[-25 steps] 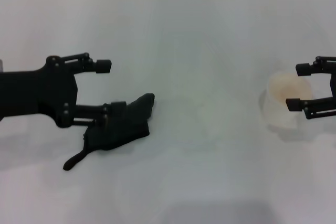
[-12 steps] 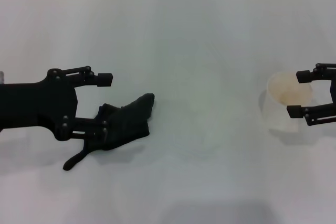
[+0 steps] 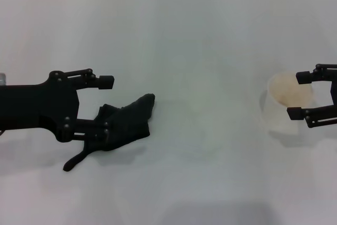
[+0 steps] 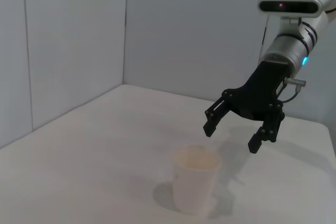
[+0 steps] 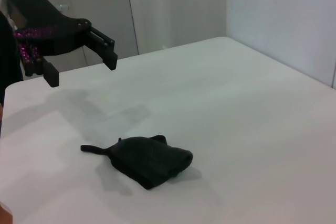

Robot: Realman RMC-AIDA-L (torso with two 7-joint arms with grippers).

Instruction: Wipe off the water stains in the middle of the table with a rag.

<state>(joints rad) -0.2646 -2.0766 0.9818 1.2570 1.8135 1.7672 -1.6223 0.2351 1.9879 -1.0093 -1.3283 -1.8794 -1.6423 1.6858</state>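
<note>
The black rag [image 3: 129, 121] lies crumpled on the white table [image 3: 210, 35], left of the middle, with a thin tail pointing toward the front. My left gripper [image 3: 105, 106] is open over its left part. In the right wrist view the left gripper [image 5: 81, 69] hovers above the table, and the rag [image 5: 149, 161] lies free below it. My right gripper [image 3: 298, 95] is open at the far right. No water stains show in the middle of the table.
A translucent white cup [image 3: 284, 104] with an orange tint inside stands upright just left of the right gripper's fingertips. In the left wrist view the cup [image 4: 195, 187] stands in front of the right gripper [image 4: 232, 137]. A wall edge runs along the table's back.
The left gripper's near finger is still over the rag, which has not moved. The right gripper has barely moved.
</note>
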